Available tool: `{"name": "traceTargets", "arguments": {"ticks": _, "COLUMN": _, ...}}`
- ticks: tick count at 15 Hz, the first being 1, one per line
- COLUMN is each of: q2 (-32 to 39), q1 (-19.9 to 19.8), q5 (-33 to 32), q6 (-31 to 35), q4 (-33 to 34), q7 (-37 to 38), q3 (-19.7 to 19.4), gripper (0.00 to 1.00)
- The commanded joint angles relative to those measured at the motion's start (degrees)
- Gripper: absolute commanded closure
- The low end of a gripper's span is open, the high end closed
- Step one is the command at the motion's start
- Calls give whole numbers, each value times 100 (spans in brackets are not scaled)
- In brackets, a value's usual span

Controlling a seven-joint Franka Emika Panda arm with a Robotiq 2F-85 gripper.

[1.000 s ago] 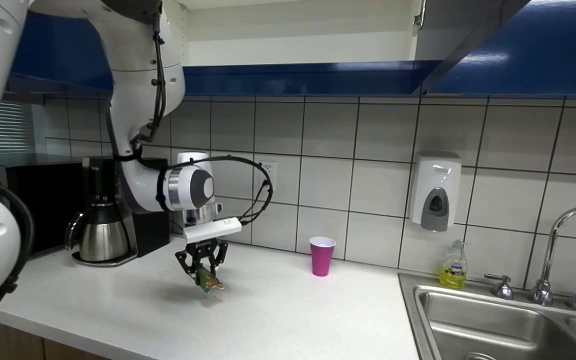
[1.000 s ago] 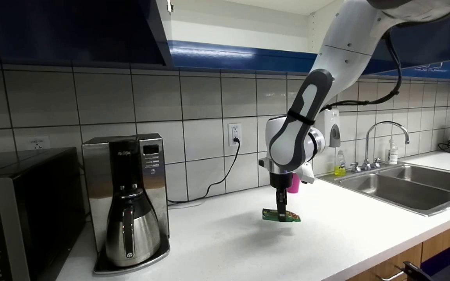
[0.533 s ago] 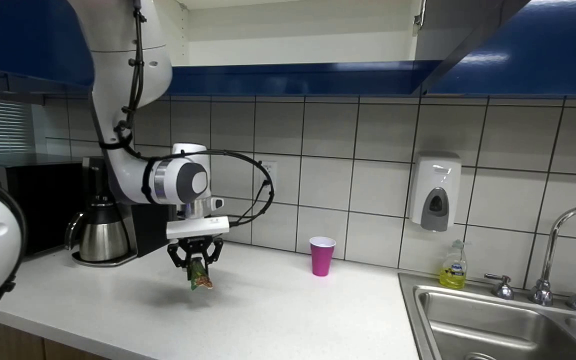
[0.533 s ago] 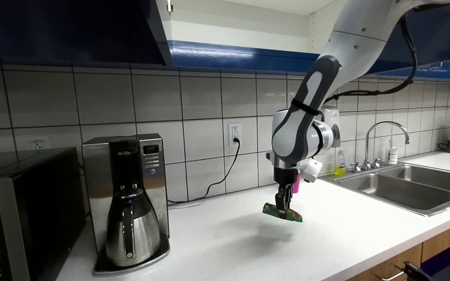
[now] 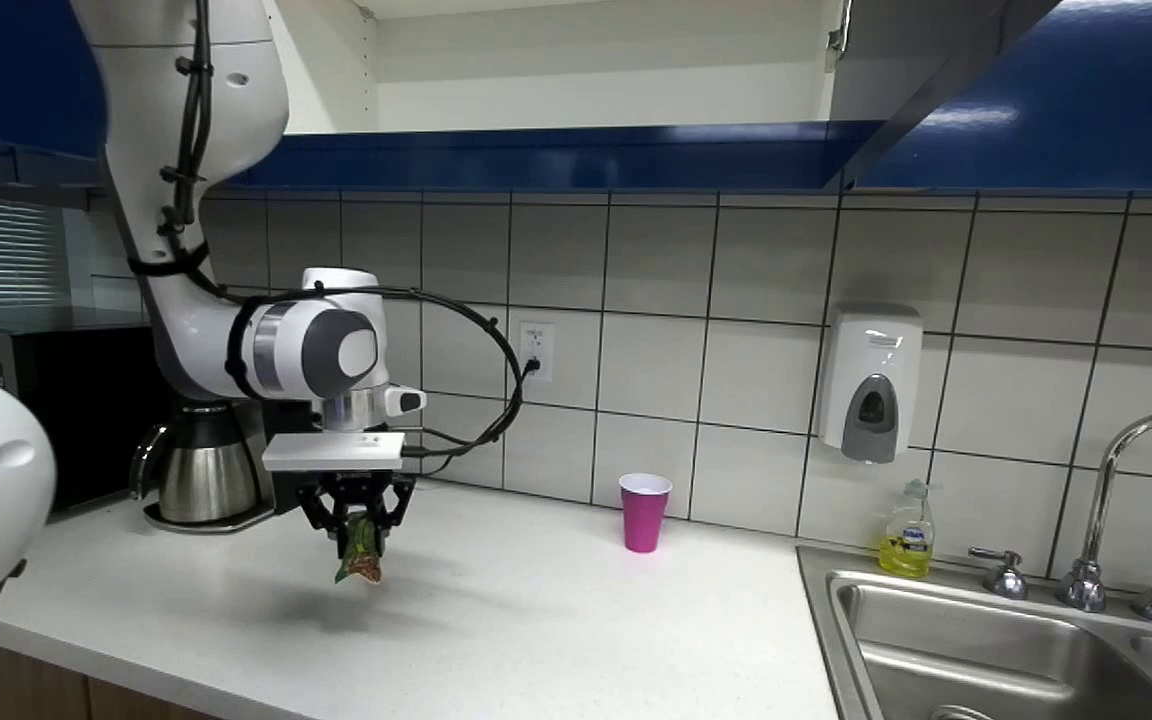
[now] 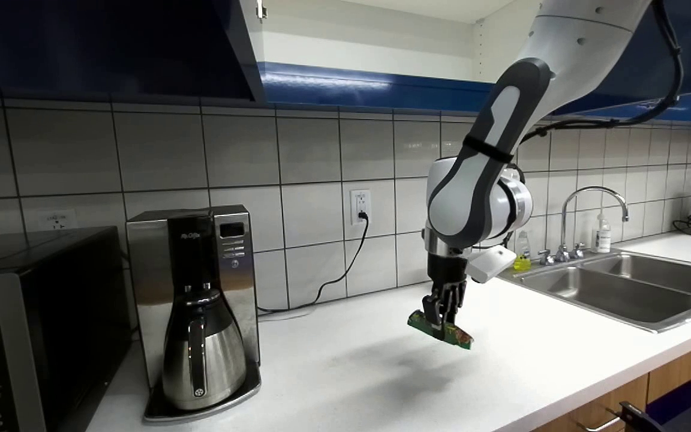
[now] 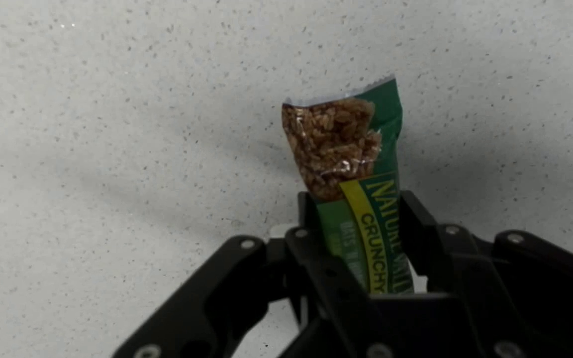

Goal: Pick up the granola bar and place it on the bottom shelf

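- Gripper [image 5: 361, 543] pinching the granola bar [image 7: 353, 184] near its middle, fingers [image 7: 417, 223] on either side; both hang apart from the table [image 5: 576, 640], lower than the open cabinet [image 5: 596, 85]. Pick looks done, placing not yet.
- Slipping could come first: the wrapper looks slick and the hold covers only a short stretch, so a jolt on the rise toward the cabinet might swivel or drop the bar.
- Catching is likely if the lift falls short: the blue trim [image 5: 576, 158] along the cabinet's lower front would block the way to the bottom shelf.
- Knocking the cabinet with the arm [image 6: 483, 162] is possible too, since it must reach in past that trim.
- Misjudged height could spoil the release: both exterior views hide the top face of the bottom shelf, inside the cabinet.
- Wrist view: the brown oat picture and the word "CRUNCHY" are legible, with no cabinet in sight; the gripper hides the bar's rear end.
- In an exterior view the bar [image 6: 458, 337] juts from both sides of the gripper on a slope; whether tilted or only turned, I cannot tell.
- Lower than the cabinet, a pink cup [image 5: 643, 515] stands in full in an exterior view; where the coffee maker [image 6: 198, 306] shows its front, left of the cabinet's opening, the arm covers that cup.
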Motion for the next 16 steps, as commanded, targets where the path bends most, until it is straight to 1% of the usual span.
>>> {"name": "traceTargets", "arguments": {"ticks": 1, "q2": -824, "q1": 186, "q5": 150, "q6": 41, "q4": -628, "q7": 491, "q3": 13, "gripper": 82}}
{"name": "traceTargets", "arguments": {"ticks": 6, "q2": -1741, "q1": 355, "q5": 129, "q6": -106, "q4": -1122, "q7": 935, "q3": 29, "gripper": 82}}
{"name": "traceTargets", "arguments": {"ticks": 7, "q2": -1627, "q1": 346, "q5": 61, "q6": -271, "q4": -777, "q7": 1044, "q3": 49, "gripper": 82}}
{"name": "traceTargets", "arguments": {"ticks": 11, "q2": -2243, "q1": 395, "q5": 53, "q6": -449, "q4": -744, "q7": 1337, "q3": 115, "gripper": 82}}
{"name": "traceTargets", "arguments": {"ticks": 13, "q2": -2674, "q1": 444, "q5": 76, "q6": -524, "q4": -869, "q7": 1439, "q3": 148, "gripper": 82}}
{"name": "traceTargets", "arguments": {"ticks": 16, "q2": -3179, "q1": 506, "q5": 101, "q6": -757, "q4": -815, "q7": 1617, "q3": 249, "gripper": 82}}
